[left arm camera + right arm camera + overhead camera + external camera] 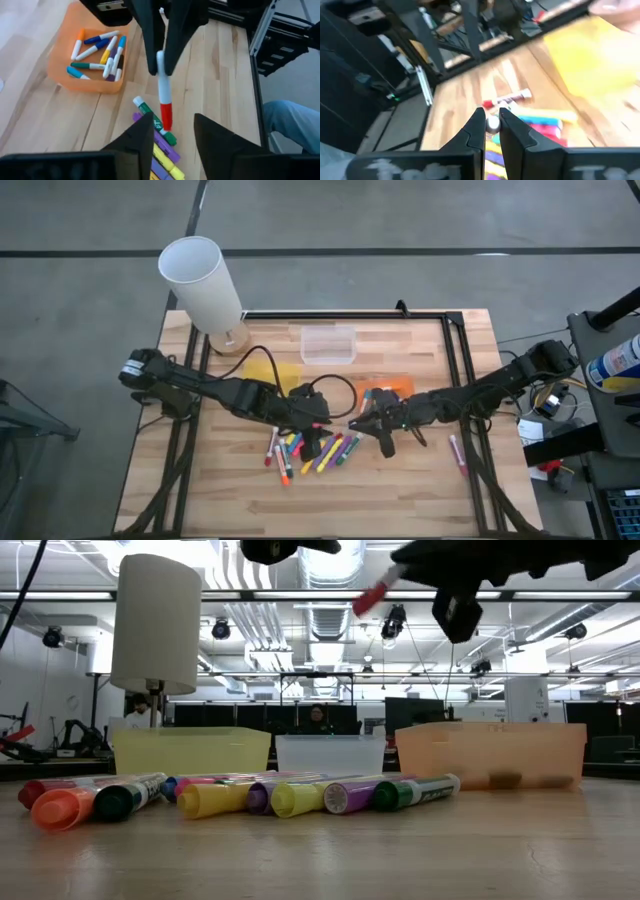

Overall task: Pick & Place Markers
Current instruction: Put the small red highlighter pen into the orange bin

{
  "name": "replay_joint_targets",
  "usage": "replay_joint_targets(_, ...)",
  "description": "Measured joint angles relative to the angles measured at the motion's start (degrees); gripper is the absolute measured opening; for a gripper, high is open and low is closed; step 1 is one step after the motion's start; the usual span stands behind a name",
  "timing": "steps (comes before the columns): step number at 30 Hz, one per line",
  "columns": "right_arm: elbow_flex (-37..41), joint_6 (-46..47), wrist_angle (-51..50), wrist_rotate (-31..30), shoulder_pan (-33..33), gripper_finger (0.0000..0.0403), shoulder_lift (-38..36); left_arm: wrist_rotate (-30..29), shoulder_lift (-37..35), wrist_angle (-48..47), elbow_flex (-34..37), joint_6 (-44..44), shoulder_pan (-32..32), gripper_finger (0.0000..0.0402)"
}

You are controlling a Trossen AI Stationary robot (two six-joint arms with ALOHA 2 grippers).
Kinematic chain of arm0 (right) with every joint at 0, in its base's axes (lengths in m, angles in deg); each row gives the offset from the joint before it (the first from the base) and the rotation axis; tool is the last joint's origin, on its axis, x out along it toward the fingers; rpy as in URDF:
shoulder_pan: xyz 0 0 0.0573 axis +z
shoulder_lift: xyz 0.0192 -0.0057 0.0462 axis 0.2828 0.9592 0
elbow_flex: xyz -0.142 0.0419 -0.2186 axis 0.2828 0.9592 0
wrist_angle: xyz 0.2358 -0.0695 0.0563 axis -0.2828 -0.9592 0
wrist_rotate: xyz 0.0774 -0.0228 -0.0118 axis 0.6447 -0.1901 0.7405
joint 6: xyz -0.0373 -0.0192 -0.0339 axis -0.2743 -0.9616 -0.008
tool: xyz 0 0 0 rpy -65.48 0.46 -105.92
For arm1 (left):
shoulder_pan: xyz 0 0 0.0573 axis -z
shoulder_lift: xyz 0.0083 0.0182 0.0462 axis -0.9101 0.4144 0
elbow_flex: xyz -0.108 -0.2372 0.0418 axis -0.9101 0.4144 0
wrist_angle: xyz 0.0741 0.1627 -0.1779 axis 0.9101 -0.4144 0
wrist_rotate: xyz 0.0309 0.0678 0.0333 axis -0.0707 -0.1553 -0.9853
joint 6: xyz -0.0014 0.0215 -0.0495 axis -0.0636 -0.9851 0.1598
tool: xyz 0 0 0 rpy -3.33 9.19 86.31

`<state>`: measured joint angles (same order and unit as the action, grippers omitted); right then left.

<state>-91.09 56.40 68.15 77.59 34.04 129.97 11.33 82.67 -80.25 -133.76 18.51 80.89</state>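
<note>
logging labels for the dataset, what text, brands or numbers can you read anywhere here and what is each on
No text reads clearly in any view.
Green marker: dark print along its white barrel, too blurred to read.
Green-capped marker: green lettering on the barrel, too small to make out.
Blue-labelled container at the table's right edge: label print too small to read.
Trays, lamp and table: no markings visible.

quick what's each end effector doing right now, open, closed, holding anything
Left end effector: open, empty, over the marker pile.
Right end effector: closed on a red-capped white marker, lifted off the table.
</note>
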Motion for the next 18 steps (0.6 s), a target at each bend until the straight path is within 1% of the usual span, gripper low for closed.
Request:
replay_joint_targets(3, -0.09, 2.61, -7.36, -1.63, 0.00, 0.0027, -3.18, 0.10, 0.00, -0.64, 0.00, -0.01, -0.02, 0.0143)
replay_joint_targets(6, -0.32, 5.45, -19.56, -4.87, 0.00, 0.0027, -7.51, 0.15, 0.00, -1.15, 0.11, 0.06, 0.08, 0.0144)
replay_joint_targets(12, -2.92, 11.79, -44.79, -17.05, 0.00, 0.0027, -18.01, 0.26, 0.00, -1.56, 0.20, -0.01, 0.11, 0.0144)
replay_joint_targets(15, -3.85, 14.98, -52.70, -22.07, -0.07, 0.0027, -20.95, 0.27, 0.00, -1.58, 0.21, -0.11, 0.11, 0.0144)
replay_joint_targets(18, -3.43, 17.81, -55.77, -24.33, -0.07, 0.0027, -21.41, 0.27, 0.00, -1.52, 0.47, -0.54, 0.11, 0.0144)
